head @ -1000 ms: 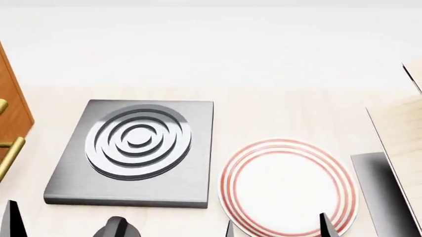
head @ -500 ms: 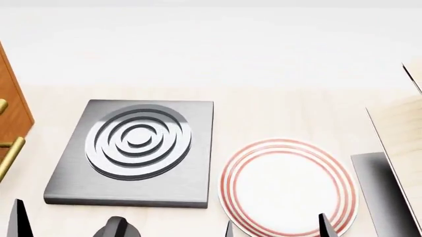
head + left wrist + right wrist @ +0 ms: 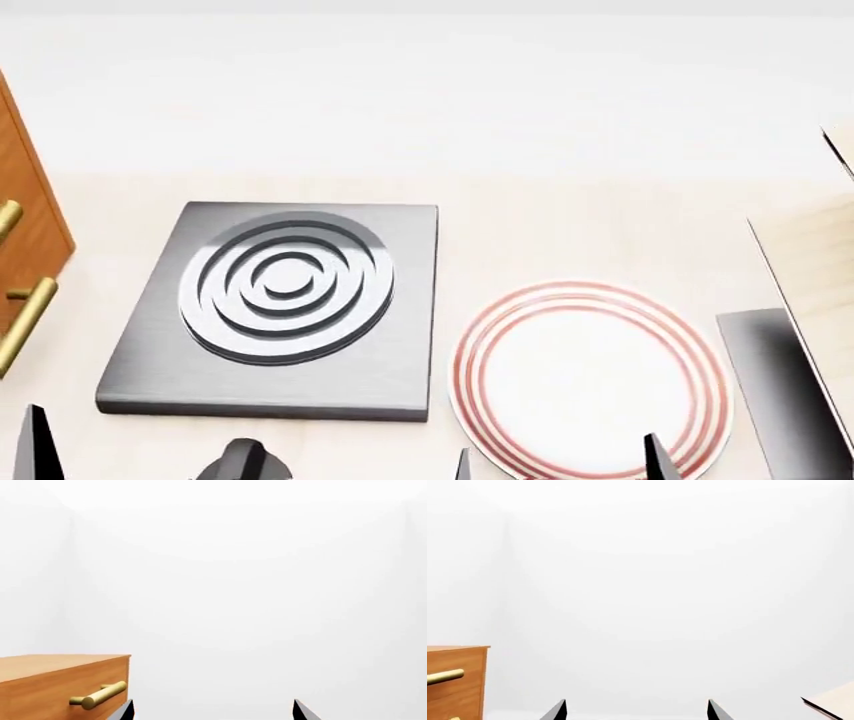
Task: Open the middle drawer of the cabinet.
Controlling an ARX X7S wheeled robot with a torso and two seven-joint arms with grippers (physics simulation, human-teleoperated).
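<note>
Head view catches the tabletop; the wrist views catch the cabinet's upper part against white walls.
Beside the hotplate (image 3: 274, 310) sits the cabinet (image 3: 30, 240), its middle drawer (image 3: 24, 305) shut at frame edge; opposite, a striped plate (image 3: 587, 375) on pale wood table (image 3: 574, 230). Left gripper (image 3: 212, 712) and right gripper (image 3: 635, 711) hang spread apart, holding nothing.

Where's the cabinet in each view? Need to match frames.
Head view: the cabinet is cut off at the left edge.
Left wrist view: lower-left corner.
Right wrist view: lower-left edge.
Shared landmark: a brass handle on the cabinet's drawer front.
</note>
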